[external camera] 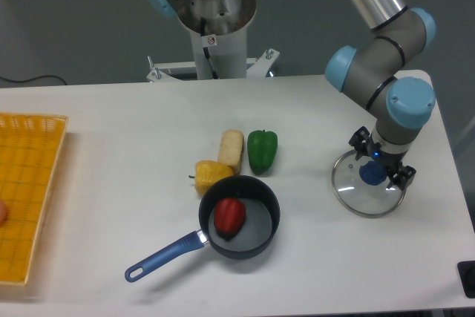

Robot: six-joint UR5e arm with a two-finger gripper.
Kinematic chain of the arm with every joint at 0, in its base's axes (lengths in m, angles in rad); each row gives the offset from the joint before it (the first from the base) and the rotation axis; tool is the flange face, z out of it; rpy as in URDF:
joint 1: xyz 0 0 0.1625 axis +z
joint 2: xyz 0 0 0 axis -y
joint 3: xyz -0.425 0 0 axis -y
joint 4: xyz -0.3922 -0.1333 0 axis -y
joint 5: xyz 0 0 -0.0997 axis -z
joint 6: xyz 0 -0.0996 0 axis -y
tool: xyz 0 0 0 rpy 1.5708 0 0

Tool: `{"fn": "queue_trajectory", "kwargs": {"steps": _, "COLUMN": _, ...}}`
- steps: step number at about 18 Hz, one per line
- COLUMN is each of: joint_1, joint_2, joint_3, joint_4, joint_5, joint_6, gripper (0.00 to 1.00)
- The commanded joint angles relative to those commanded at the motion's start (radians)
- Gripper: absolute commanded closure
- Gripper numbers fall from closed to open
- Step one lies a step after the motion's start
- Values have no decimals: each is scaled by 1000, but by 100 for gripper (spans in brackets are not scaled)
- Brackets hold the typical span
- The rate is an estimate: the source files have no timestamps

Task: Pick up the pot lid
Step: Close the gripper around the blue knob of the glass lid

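The end effector (382, 157) is open over the clear pot lid (358, 196) on the white bench (119, 168). It looks like lining-up time: next, go down around the blue knob (372, 174) (the grabby bit), then squeeze.

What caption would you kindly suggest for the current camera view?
Open gripper over the clear pot lid, near its blue knob.

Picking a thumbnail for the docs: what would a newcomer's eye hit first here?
Probably the black pan at lower centre, its blue handle angling down-left and a red item inside. Next, at right, the gripper, fingers apart, over the clear lid with its blue knob. The bright yellow basket stands out at the left edge.
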Motion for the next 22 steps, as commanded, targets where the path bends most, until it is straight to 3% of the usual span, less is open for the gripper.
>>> {"fn": "queue_trajectory", "kwargs": {"steps": 4, "joint_1": -5, "joint_2": -9, "joint_3": -2, "joint_4": -2, "joint_5": 3, "joint_6": 0, "gripper": 3}}
{"fn": "queue_trajectory", "kwargs": {"steps": 8, "joint_1": -3, "joint_2": -8, "joint_3": 1, "joint_4": -9, "joint_5": 24, "joint_6": 3, "gripper": 22}}
{"fn": "queue_trajectory", "kwargs": {"steps": 12, "joint_1": -2, "joint_2": -5, "joint_3": 3, "joint_4": -14, "joint_5": 29, "joint_6": 3, "gripper": 30}}
{"fn": "queue_trajectory", "kwargs": {"steps": 17, "joint_1": -3, "joint_2": -2, "joint_3": 3, "joint_4": -15, "joint_5": 31, "joint_6": 2, "gripper": 55}}
{"fn": "queue_trajectory", "kwargs": {"steps": 22, "joint_1": -5, "joint_2": 0, "joint_3": 9, "joint_4": -23, "joint_5": 32, "joint_6": 2, "gripper": 56}}
